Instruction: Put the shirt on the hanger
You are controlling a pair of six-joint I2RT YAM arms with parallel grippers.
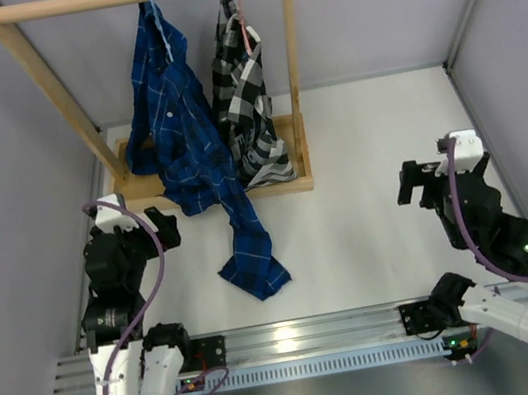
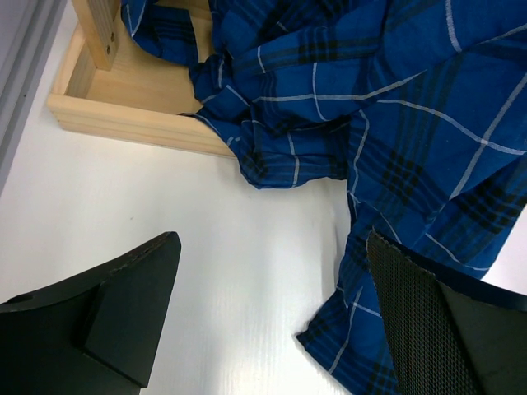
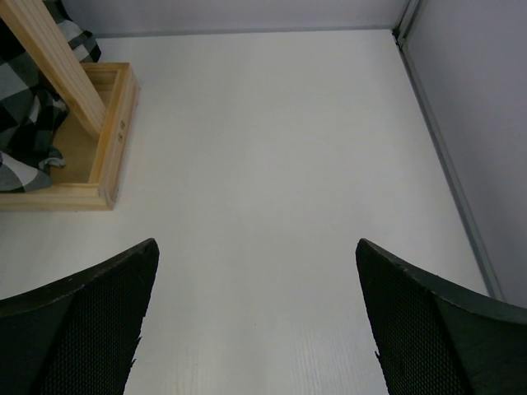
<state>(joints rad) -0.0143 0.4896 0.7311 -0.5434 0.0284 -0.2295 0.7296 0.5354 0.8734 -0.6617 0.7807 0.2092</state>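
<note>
Top external: left claw [image 1: 136,231] and right claw [image 1: 438,176] wide, shirt [image 1: 188,139] trailing off rack base [image 1: 278,188].

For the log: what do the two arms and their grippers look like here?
Both match: the left arm and right arm have white lower links and black upper sections, each with a purple cable looped alongside. The left gripper and right gripper have broad black fingers with a fine dotted texture inside. A small green light shows on the right arm.
</note>
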